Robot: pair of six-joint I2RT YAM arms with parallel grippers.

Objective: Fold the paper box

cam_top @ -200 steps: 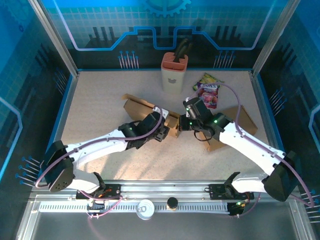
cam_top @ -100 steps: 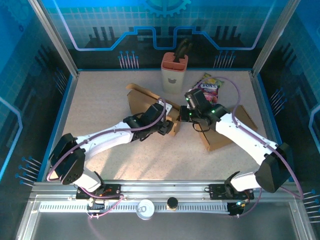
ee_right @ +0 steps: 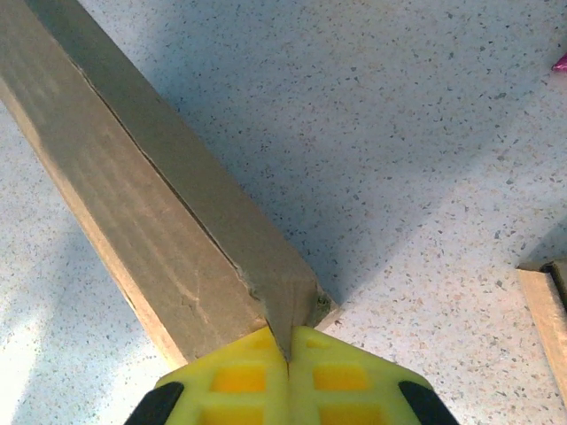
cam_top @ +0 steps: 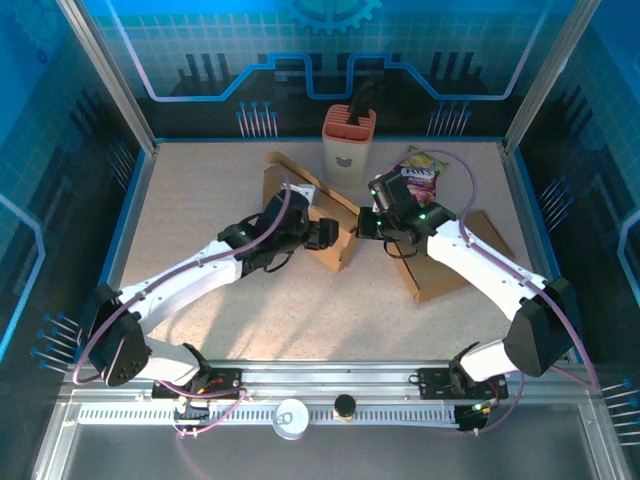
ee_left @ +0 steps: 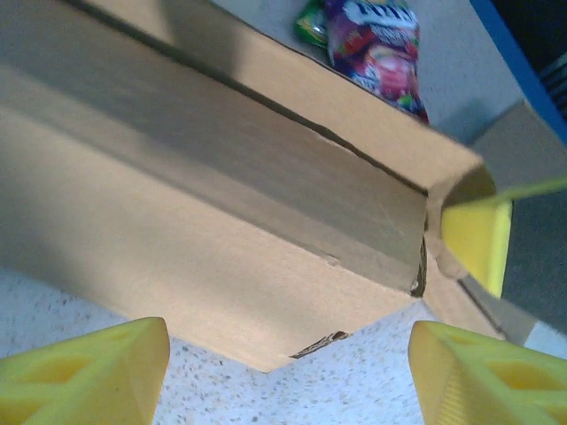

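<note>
Paper box (cam_top: 338,248) lies mid-table, long & part-folded, betw. the two arms, w/ a pink snack bag (cam_top: 418,182) nearby. L gripper (cam_top: 322,236): jaws spread wide, nothing held, box's side wall just ahead of its fingers (ee_left: 89,372). R gripper (ee_right: 287,356): pinched tight on a thin flap at box's end corner.

Brown paper box (ee_left: 221,221); yellow-padded left tool (ee_left: 288,359); white table (ee_right: 399,133) with grey speckles; purple-and-green snack packet (ee_left: 376,44).
</note>
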